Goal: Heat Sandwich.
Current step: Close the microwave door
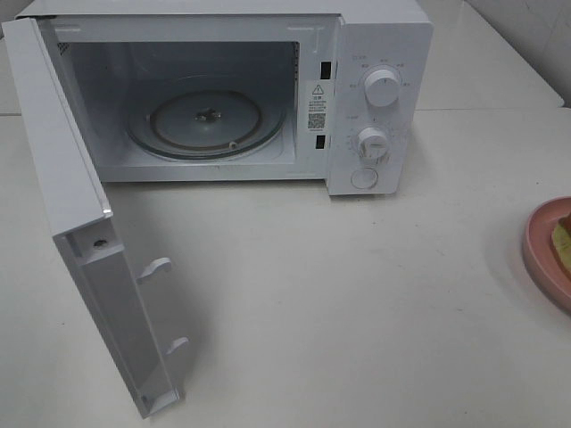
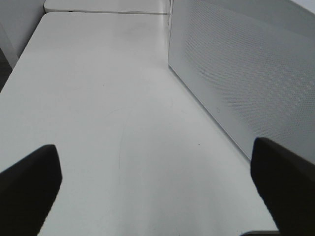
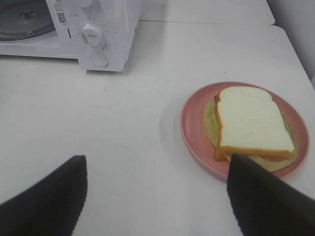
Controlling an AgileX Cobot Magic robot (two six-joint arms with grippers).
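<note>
Sandwich (image 3: 253, 124) is lying on the pink plate (image 3: 193, 129), sitting at three o'clock from the microwave (image 1: 375, 98), well apart. The microwave door (image 1: 80, 241) is standing wide open, leaving the glass turntable (image 1: 207, 122) ready for loading. Right gripper (image 3: 157, 196) is hovering near the plate, jaws spread and empty, seemingly lining up to approach. Left gripper (image 2: 157, 191) is waiting beside the door, fully open, holding nothing.

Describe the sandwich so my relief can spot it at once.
Start at the white microwave with its door swung open, then look along the table to its right for the pink plate. The sandwich lies on it: white bread, tan crust, yellow-green filling.
</note>
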